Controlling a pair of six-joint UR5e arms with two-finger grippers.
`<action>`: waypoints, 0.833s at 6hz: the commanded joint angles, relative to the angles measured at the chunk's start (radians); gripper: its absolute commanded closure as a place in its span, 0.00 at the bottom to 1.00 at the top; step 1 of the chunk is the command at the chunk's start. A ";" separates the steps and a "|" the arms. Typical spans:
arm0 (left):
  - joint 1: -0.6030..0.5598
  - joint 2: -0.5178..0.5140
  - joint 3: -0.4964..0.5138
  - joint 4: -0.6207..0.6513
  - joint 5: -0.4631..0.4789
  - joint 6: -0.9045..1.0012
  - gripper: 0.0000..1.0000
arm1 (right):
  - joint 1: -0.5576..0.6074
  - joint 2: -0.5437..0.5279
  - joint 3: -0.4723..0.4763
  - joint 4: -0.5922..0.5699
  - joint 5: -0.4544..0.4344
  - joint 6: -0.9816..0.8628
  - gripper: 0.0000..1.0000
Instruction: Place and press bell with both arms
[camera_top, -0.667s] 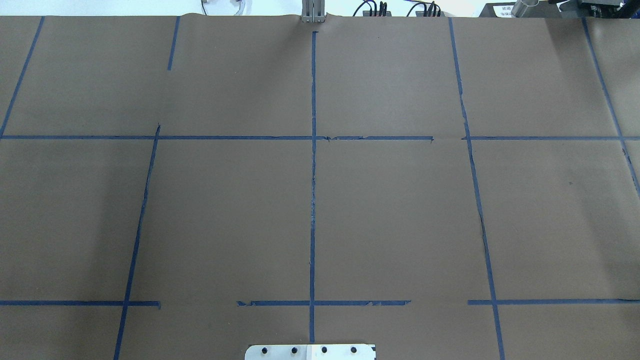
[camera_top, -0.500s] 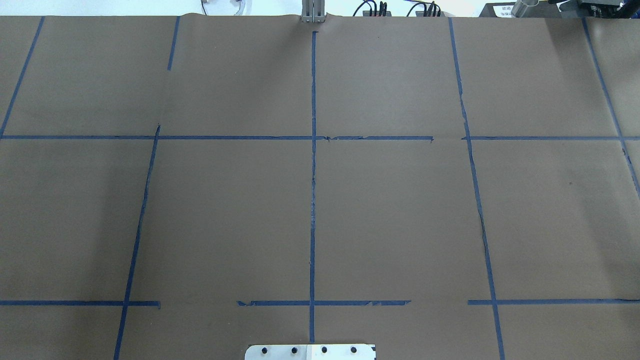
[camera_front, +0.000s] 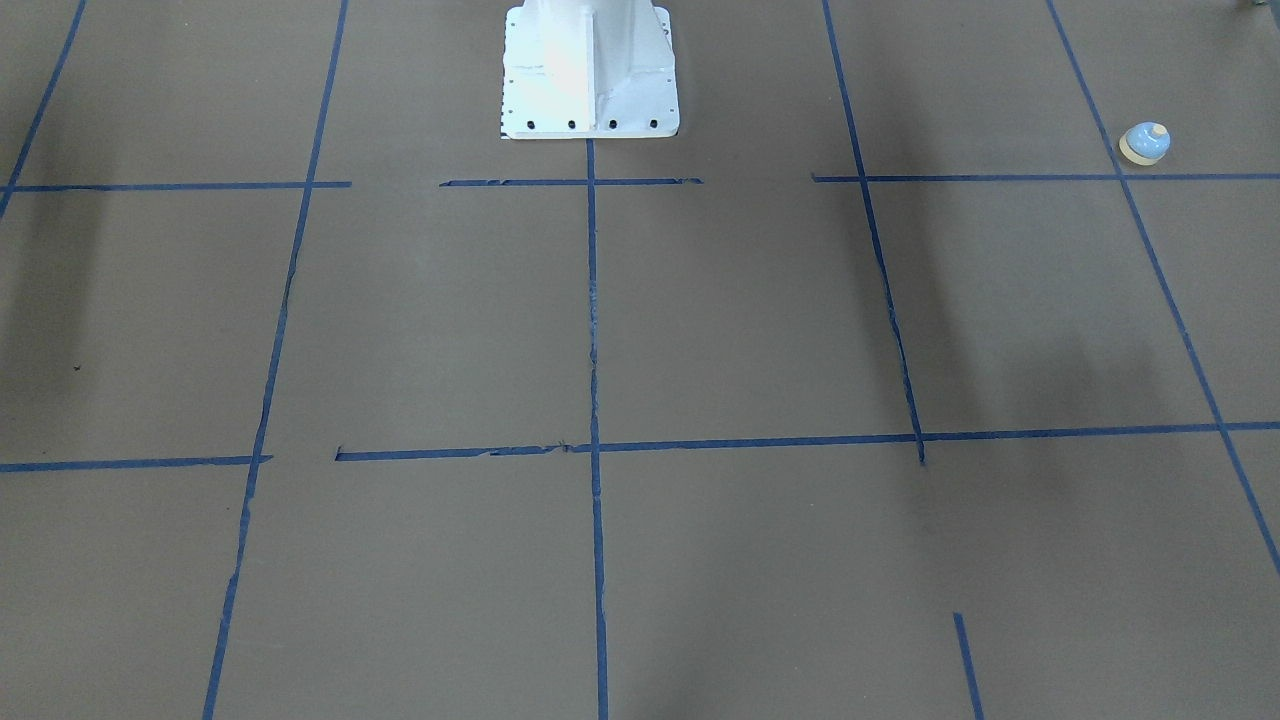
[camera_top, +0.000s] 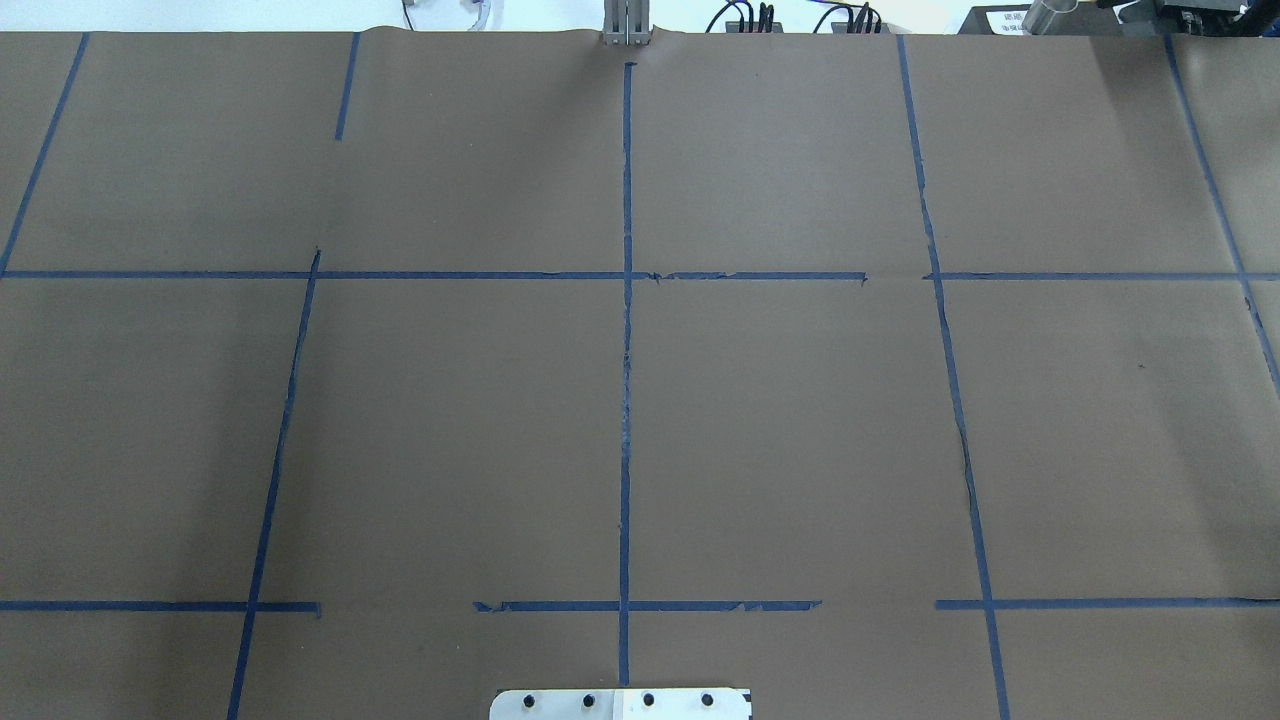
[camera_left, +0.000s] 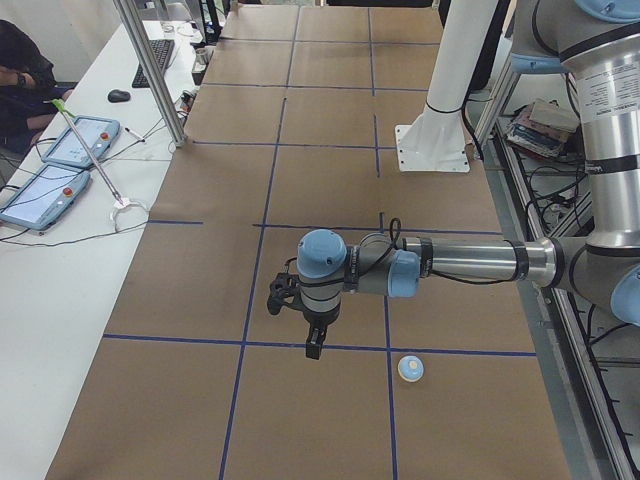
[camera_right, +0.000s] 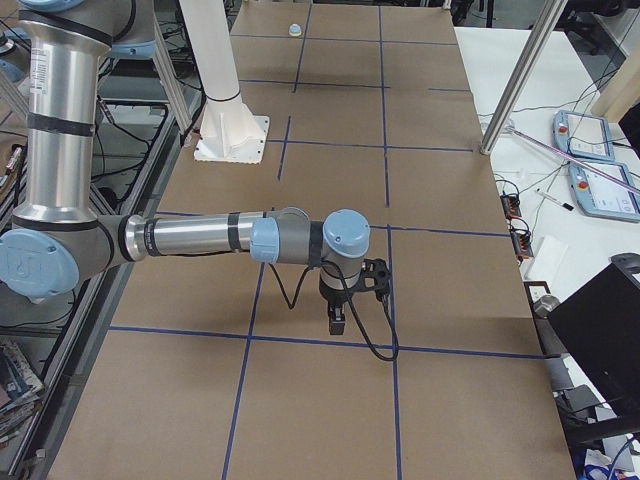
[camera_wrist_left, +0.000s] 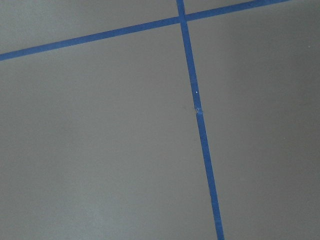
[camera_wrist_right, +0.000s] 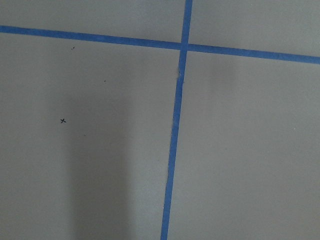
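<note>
The bell (camera_front: 1144, 143) is a small light-blue dome with a cream base and button. It stands upright on the brown paper near a tape crossing and also shows in the exterior left view (camera_left: 411, 368) and far off in the exterior right view (camera_right: 295, 29). My left gripper (camera_left: 313, 346) points down above the table, a little to the left of the bell in that view and apart from it. My right gripper (camera_right: 337, 322) points down over a tape line at the table's other end. I cannot tell whether either is open or shut. Both wrist views show only paper and tape.
The white pedestal base (camera_front: 590, 70) stands at the robot's side of the table. Blue tape lines (camera_top: 626, 400) divide the brown paper into a grid. A side table holds tablets (camera_left: 60, 165), and a metal post (camera_left: 150, 70) stands beside it.
</note>
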 joint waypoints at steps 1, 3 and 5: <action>-0.001 -0.092 -0.005 -0.048 -0.006 -0.006 0.00 | 0.000 0.002 -0.002 0.000 0.002 -0.003 0.00; 0.090 -0.033 -0.007 -0.067 -0.006 -0.010 0.00 | 0.000 0.002 -0.002 0.000 0.000 -0.005 0.00; 0.189 0.146 0.016 -0.371 0.005 -0.253 0.00 | 0.000 0.002 0.004 0.002 0.002 -0.008 0.00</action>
